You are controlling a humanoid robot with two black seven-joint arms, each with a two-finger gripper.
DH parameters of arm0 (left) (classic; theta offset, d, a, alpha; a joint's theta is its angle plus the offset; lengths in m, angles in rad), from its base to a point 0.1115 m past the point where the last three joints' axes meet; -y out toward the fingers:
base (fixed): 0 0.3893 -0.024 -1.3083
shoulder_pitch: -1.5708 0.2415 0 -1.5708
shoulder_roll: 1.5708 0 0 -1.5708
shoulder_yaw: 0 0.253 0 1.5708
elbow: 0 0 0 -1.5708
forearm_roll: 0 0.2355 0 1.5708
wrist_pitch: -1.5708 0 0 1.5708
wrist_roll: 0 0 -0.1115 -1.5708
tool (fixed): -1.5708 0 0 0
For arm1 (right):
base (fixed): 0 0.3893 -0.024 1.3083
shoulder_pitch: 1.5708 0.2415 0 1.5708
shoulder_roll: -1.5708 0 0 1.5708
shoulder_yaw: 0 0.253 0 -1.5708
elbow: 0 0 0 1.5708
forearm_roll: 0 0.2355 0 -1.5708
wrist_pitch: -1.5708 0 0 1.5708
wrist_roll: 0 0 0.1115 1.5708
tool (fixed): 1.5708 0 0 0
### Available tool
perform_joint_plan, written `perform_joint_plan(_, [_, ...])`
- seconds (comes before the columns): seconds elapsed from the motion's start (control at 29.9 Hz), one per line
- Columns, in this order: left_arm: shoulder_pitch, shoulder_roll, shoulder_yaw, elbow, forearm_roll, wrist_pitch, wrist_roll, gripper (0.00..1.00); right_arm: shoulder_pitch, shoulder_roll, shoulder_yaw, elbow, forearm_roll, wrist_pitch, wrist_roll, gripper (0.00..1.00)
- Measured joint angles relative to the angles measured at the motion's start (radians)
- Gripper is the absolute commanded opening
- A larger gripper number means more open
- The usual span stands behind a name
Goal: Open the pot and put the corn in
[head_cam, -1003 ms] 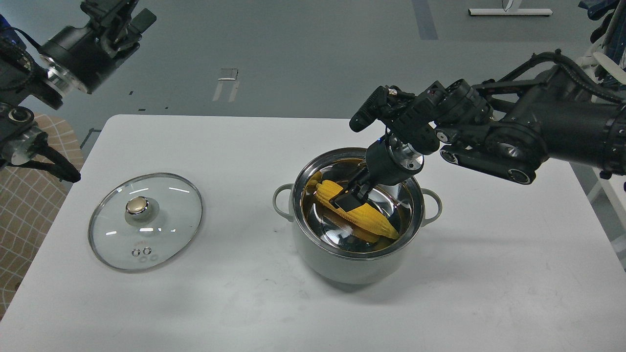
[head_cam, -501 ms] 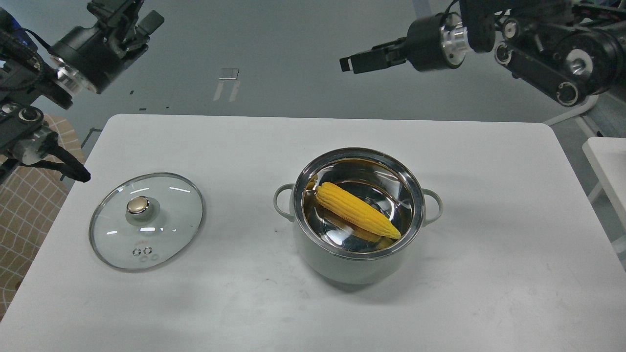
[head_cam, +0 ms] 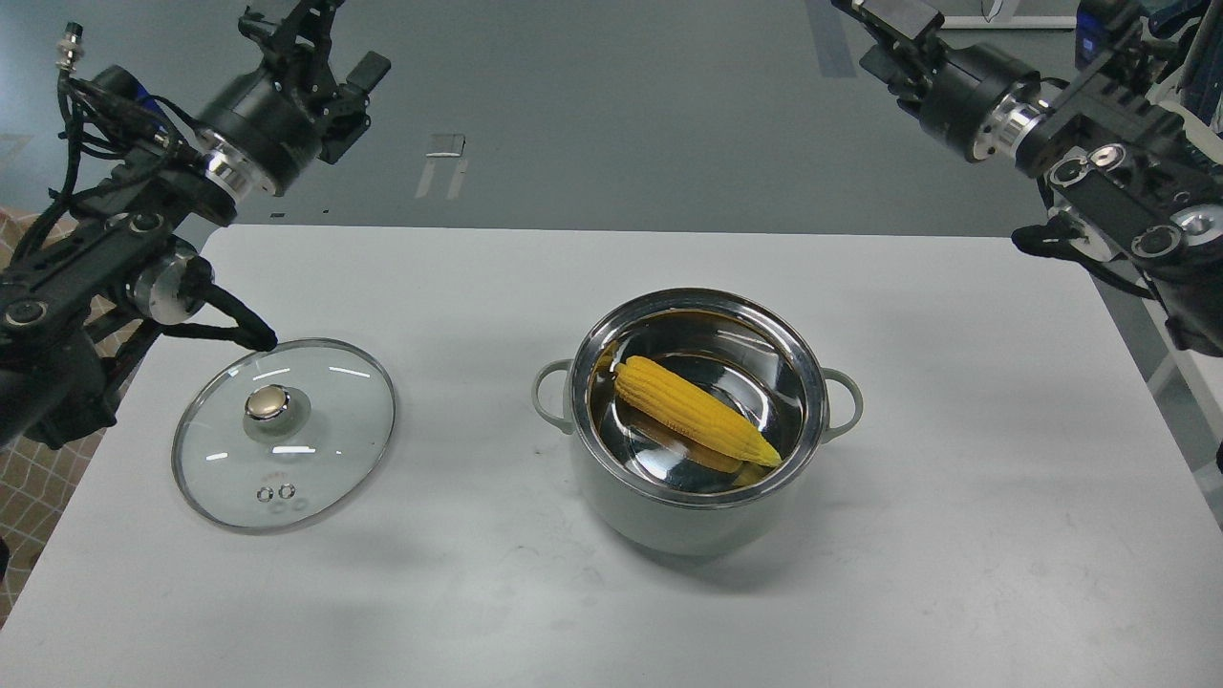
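Observation:
The pale grey-green pot (head_cam: 669, 521) stands open in the middle of the white table, its steel rim and mirror interior showing. The yellow corn (head_cam: 693, 423) lies slanted inside it, thick end to the back left and tip to the front right. My right gripper (head_cam: 889, 33) is high at the top right, far above and behind the pot, with its fingers apart and nothing in it. My left gripper (head_cam: 325, 43) is raised at the top left, above the table's back edge, fingers apart and empty.
The round glass lid (head_cam: 325, 449) with a gold knob (head_cam: 268, 402) lies flat on the table to the left of the pot. The white table (head_cam: 955, 535) ends close at the left and right. A checked cloth (head_cam: 29, 468) shows at the left edge.
My right gripper let go of the corn inside the pot, rose out and drew back up to the top right. My left arm swung rightward, toward the lid.

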Motion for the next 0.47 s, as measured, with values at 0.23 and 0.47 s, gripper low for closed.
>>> perform_joint_plan(0.23, [0.077, -0.072, -0.048, 0.045, -0.070, -0.126, 0.042, 0.98, -0.138, -0.001, 0.083, 0.017, 0.223, 0.060, 0.000, 1.00])
perform_joint_plan(0.47, [0.103, -0.117, -0.075, 0.052, -0.072, -0.137, 0.047, 0.98, -0.194, 0.011, 0.204, 0.047, 0.250, 0.064, 0.000, 1.00])
